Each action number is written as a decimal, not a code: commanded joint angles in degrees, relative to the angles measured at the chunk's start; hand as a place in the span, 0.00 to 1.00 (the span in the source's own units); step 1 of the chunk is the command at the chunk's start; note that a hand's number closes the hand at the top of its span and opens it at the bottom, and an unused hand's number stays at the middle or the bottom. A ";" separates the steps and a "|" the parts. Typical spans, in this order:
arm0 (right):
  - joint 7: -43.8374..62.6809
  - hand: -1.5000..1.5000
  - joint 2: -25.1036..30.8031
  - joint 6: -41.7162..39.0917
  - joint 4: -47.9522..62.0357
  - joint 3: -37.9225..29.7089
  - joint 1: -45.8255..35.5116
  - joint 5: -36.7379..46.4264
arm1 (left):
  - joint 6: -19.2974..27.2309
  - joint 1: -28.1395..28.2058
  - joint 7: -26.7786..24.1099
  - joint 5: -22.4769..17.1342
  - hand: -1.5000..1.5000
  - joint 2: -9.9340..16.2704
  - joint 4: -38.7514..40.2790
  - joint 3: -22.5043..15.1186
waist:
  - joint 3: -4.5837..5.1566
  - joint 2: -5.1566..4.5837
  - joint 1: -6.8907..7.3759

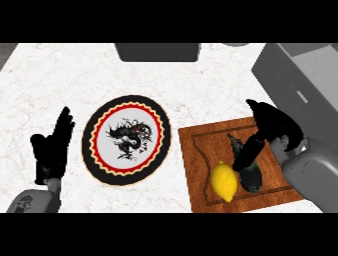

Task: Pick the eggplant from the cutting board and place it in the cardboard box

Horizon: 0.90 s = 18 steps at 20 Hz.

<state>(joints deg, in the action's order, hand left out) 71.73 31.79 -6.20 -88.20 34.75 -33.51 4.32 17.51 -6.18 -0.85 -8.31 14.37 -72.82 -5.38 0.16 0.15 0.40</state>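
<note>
Eggplant (249,172) on cutting board (238,165), just beside lemon (224,181) | right hand (271,125) over it, fingers seemingly closing, grasp unclear | you risk nudging the lemon or slipping off the eggplant's rounded skin | left hand (54,145) open.

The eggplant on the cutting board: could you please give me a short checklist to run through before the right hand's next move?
1. Eggplant lies on the cutting board: ok.
2. Right hand at the eggplant, fingers reaching down onto it: ok.
3. Fingers closed round the eggplant: cannot tell.
4. Lemon close beside the eggplant, could be nudged: not ok.
5. Cardboard box at the far right, its opening only partly in view: cannot tell.
6. Left hand open, resting left of the plate, out of the way: ok.
</note>
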 commanded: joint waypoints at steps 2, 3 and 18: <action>13.50 0.00 -2.67 -0.95 2.74 0.17 -2.54 0.31 | 0.09 0.57 0.83 -0.13 0.50 0.14 -0.96 0.65 | -0.02 0.17 -0.23; 13.50 0.00 -3.09 -1.71 3.95 -0.43 -3.72 -0.30 | 1.07 0.25 -1.88 1.26 0.50 -2.03 1.87 -0.47 | 0.00 -0.02 -0.40; 13.49 0.00 -5.15 -3.25 8.01 2.34 -2.16 1.13 | 1.14 -0.78 0.85 2.02 0.50 -1.08 0.53 0.80 | -0.03 0.12 -0.98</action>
<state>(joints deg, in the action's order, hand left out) 71.52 28.20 -6.44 -79.10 36.63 -34.57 5.59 17.22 -5.71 -0.07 -7.61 14.22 -73.66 -4.36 0.09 0.18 0.05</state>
